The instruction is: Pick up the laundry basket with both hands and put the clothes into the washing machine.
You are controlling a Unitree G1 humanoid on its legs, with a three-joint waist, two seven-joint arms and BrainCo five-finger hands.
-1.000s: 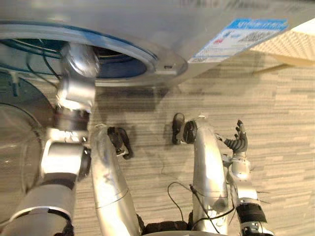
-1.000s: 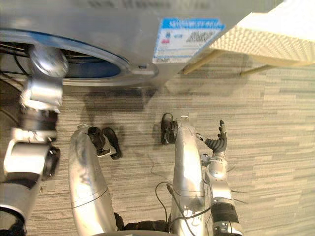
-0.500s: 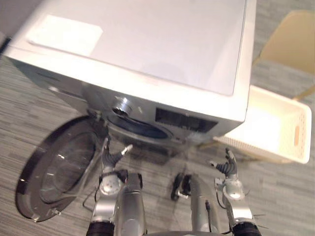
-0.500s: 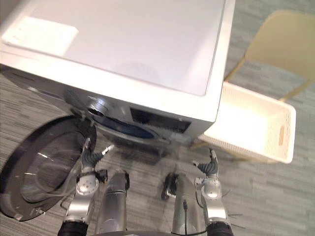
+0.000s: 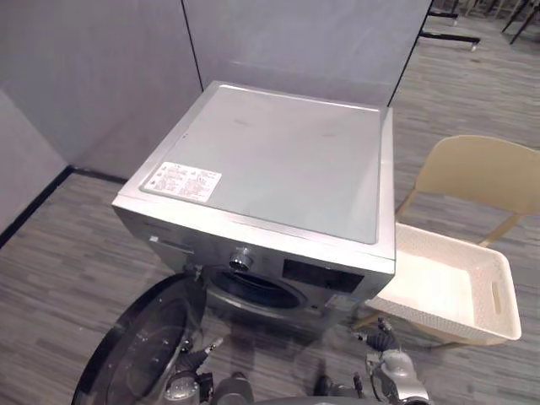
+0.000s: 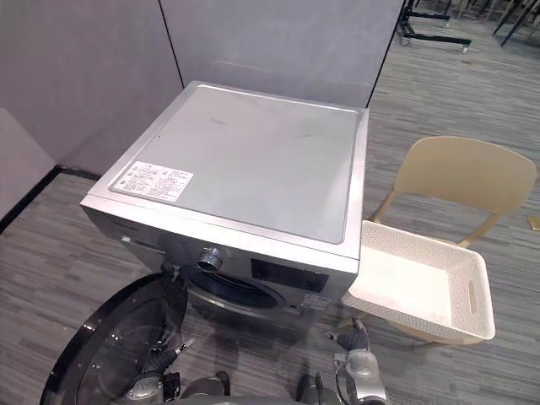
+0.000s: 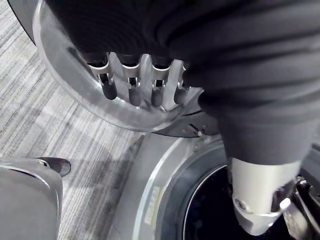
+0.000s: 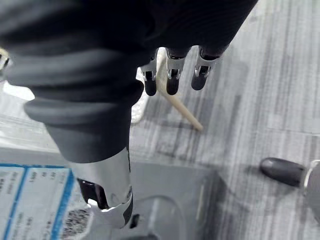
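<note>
1. Left eye view: the washing machine (image 5: 278,177) stands with its round door (image 5: 143,346) swung open. The white laundry basket (image 5: 496,297) sits on the beige chair (image 5: 481,173), just beside the machine's right side.
2. Right eye view: the left hand (image 6: 150,381) is low before the door, and the right hand (image 6: 359,363) is below the basket, apart from it.
3. Left wrist view: the left hand's fingers (image 7: 135,85) are straight and hold nothing, in front of the door glass.
4. Right wrist view: the right hand's fingers (image 8: 172,75) are relaxed and empty above the floor (image 8: 280,60).

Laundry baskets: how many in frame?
1. The white laundry basket rests on the beige chair, right of the washing machine. It looks empty. Another could be hidden behind the machine.
</note>
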